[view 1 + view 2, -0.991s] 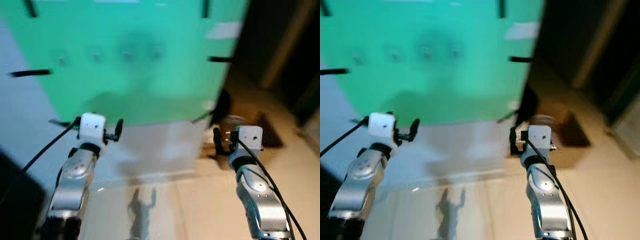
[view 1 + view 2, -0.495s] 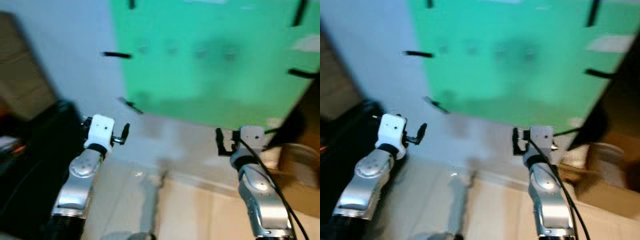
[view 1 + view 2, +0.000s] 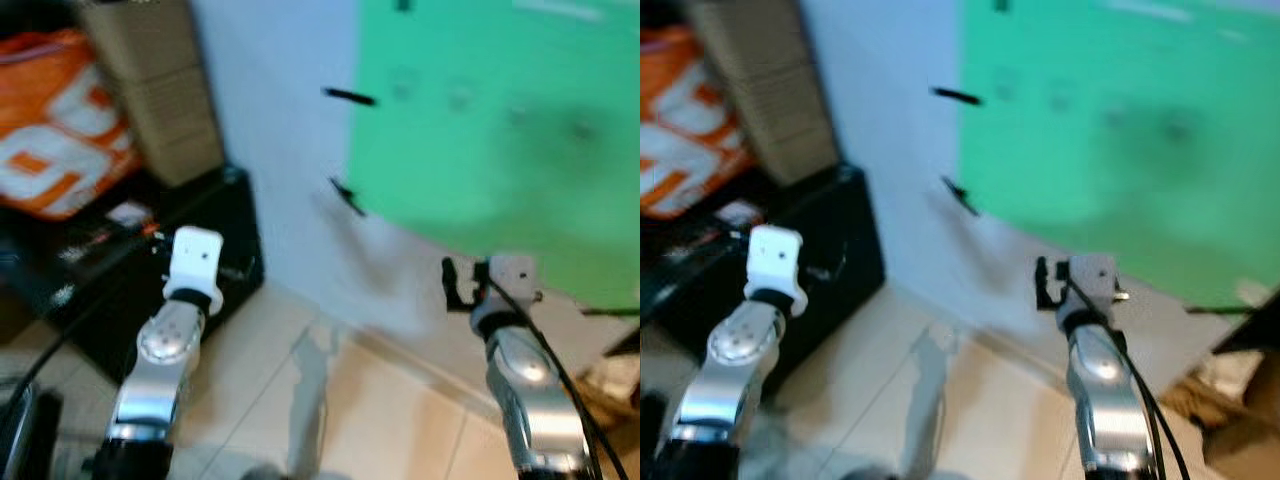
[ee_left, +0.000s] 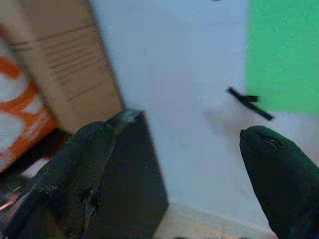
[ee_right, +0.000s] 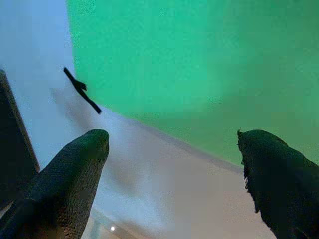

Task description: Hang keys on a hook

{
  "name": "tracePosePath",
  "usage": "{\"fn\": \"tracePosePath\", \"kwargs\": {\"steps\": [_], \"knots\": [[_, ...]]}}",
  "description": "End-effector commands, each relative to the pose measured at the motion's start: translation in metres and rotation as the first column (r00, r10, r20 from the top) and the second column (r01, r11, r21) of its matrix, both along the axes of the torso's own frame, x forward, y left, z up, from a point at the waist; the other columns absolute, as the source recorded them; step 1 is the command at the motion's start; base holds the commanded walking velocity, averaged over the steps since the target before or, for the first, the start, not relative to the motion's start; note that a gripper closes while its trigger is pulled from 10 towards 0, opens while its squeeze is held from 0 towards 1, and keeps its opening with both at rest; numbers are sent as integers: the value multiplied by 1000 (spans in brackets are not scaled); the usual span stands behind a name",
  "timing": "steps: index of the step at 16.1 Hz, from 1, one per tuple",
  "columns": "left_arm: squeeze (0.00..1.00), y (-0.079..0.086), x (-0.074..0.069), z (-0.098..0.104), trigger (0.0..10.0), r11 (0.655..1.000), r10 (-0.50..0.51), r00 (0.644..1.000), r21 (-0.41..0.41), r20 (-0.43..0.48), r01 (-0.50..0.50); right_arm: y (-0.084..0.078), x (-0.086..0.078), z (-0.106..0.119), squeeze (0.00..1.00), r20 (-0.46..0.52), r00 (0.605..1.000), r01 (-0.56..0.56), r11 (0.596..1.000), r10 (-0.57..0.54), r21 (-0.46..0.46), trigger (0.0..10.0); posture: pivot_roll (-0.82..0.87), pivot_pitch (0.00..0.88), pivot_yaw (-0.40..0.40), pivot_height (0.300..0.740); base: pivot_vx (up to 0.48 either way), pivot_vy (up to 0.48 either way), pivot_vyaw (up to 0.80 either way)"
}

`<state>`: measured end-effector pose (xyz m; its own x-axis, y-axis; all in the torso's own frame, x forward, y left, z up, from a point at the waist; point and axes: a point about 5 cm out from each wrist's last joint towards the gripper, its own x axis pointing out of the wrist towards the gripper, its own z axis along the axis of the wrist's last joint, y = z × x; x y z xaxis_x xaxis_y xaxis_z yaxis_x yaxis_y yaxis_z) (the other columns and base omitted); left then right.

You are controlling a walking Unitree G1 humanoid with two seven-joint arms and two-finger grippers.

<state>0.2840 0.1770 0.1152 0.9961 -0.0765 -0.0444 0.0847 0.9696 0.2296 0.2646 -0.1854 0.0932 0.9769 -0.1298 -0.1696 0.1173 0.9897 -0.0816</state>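
Both grippers, left and right, gape wide, empty, facing one green sheet.

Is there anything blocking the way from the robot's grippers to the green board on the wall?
Nothing visible does. The left gripper and right gripper are both open and empty, with only bare white wall and floor before the green board.
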Motion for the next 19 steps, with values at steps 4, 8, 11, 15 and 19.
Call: {"fn": "tracePosePath", "kwargs": {"steps": [4,8,11,15,19], "knots": [[27,3,2,1,10000,1000,-4,1000,-1,-3,4,4,1,4,1000,9,1000,5,1000,-5,20,10000,-50,0,3,740,65,0,400],[27,-1,3,0,10000,1000,-22,1000,-3,-9,22,1,0,5,1000,18,999,35,999,-35,-8,10000,-54,0,9,740,334,0,0],[27,0,3,0,10000,1000,-26,1000,0,-15,26,2,-2,5,1000,31,999,37,999,-37,1,10000,-55,0,14,740,361,0,0],[27,0,3,1,10000,1000,-26,1000,8,-15,26,6,0,4,1000,22,1000,19,1000,-19,2,10000,-47,0,7,740,369,0,0],[31,0,6,2,10000,1000,-28,1000,7,-11,28,5,2,5,1000,22,1000,18,1000,-18,5,10000,-49,0,8,740,371,0,0]]}}
